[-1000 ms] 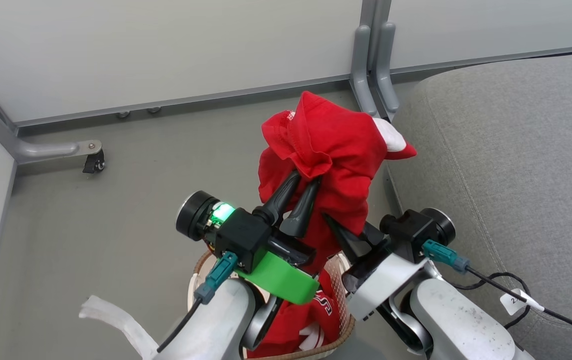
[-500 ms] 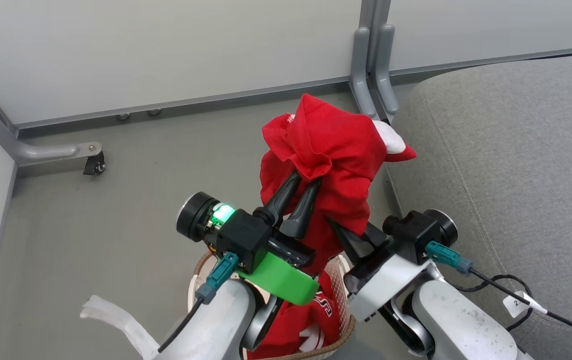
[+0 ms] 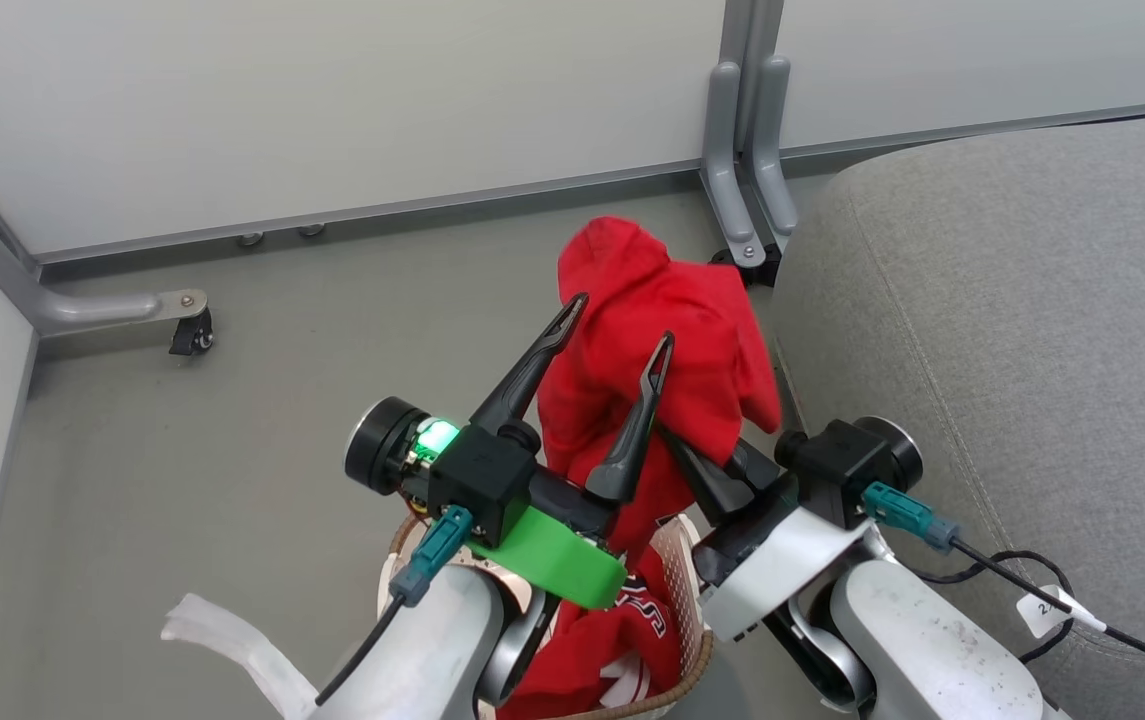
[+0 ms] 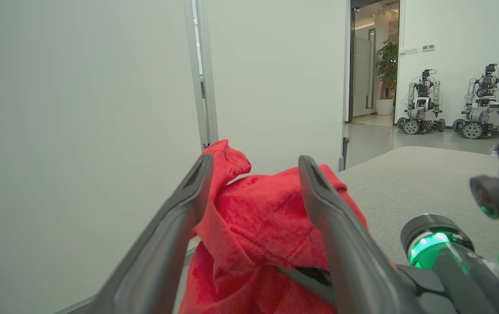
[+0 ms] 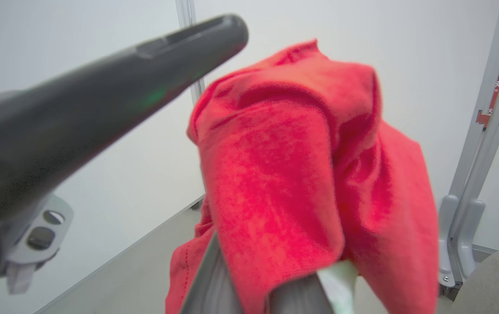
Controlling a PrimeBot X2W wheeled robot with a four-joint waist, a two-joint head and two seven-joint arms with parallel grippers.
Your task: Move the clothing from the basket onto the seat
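Limp, light garment (image 3: pixel 667 350): your right end effector (image 3: pixel 710 458) pinches its five-o'clock fold; left end effector (image 3: pixel 624 318) is spread.

Red garments: two, the raised garment (image 3: pixel 672 340) and the lettered garment (image 3: pixel 632 650). One basket (image 3: pixel 680 590), one seat (image 3: pixel 1032 300). Grippers: two, left gripper (image 3: pixel 624 318) and right gripper (image 3: pixel 722 462); distant robots (image 4: pixel 421 102): two.
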